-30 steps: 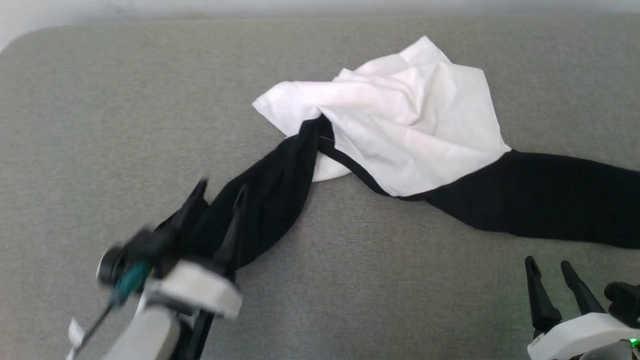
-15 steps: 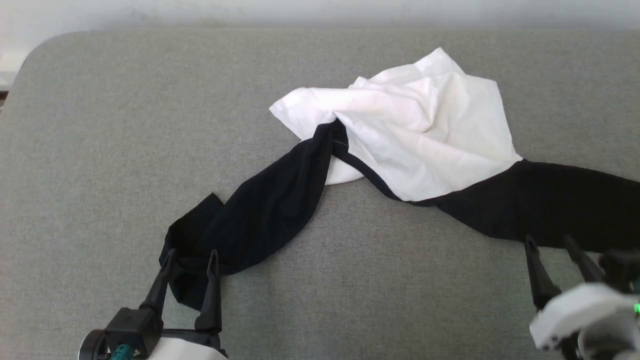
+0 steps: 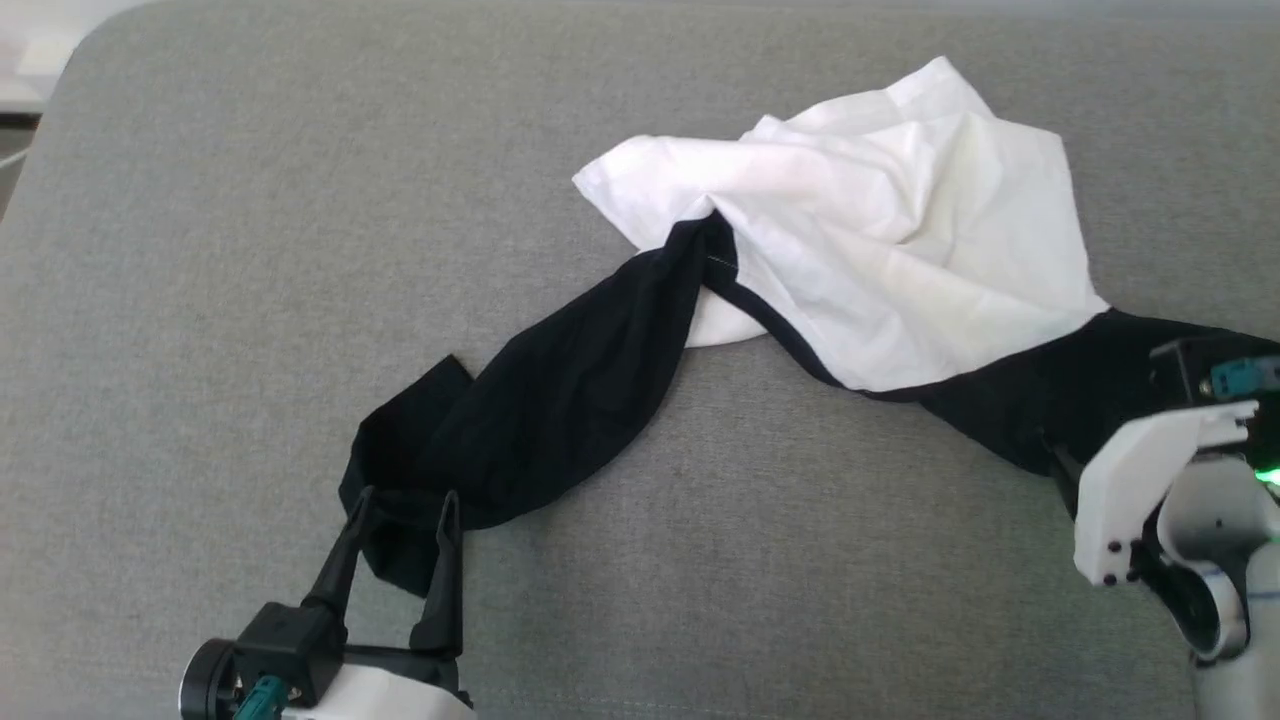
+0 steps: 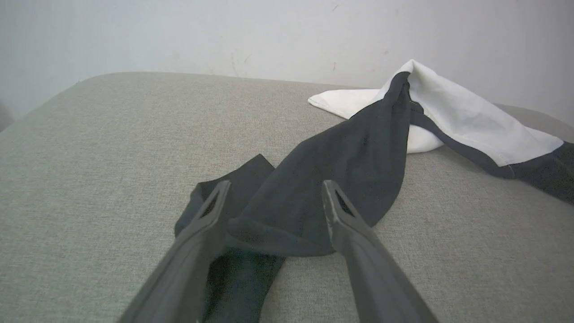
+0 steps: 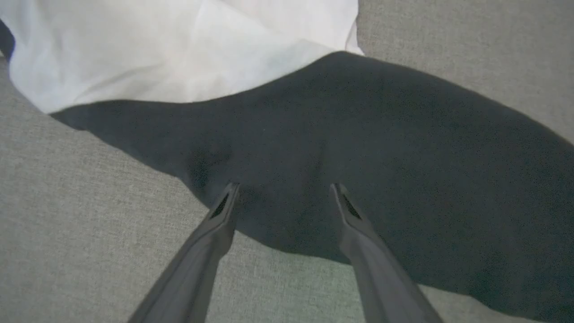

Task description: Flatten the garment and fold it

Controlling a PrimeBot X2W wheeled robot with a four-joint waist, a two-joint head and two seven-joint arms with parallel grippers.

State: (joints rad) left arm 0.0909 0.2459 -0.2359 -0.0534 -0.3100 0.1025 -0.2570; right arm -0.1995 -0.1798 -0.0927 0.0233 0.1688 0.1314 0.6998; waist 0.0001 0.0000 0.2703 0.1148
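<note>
The garment (image 3: 880,250) lies crumpled on the grey padded table, its white body bunched at the back. One black sleeve (image 3: 560,390) trails toward the front left, its end folded over. The other black sleeve (image 3: 1010,400) runs off to the right. My left gripper (image 3: 405,497) stands open, its fingers straddling the folded sleeve end (image 4: 287,224) without pinching it. Tilted down over the right sleeve (image 5: 358,148) is my right gripper (image 5: 284,186), also open and holding nothing; in the head view its white housing (image 3: 1140,480) covers part of that sleeve.
The grey fabric table (image 3: 220,250) has a rounded corner at the back left (image 3: 90,50). A pale wall (image 4: 224,31) stands behind it. Bare cloth surface stretches between the two sleeves at the front (image 3: 760,560).
The camera has shifted. My left gripper drew back from over the sleeve to its folded end. My right gripper moved in from the front right and tipped down over the right sleeve.
</note>
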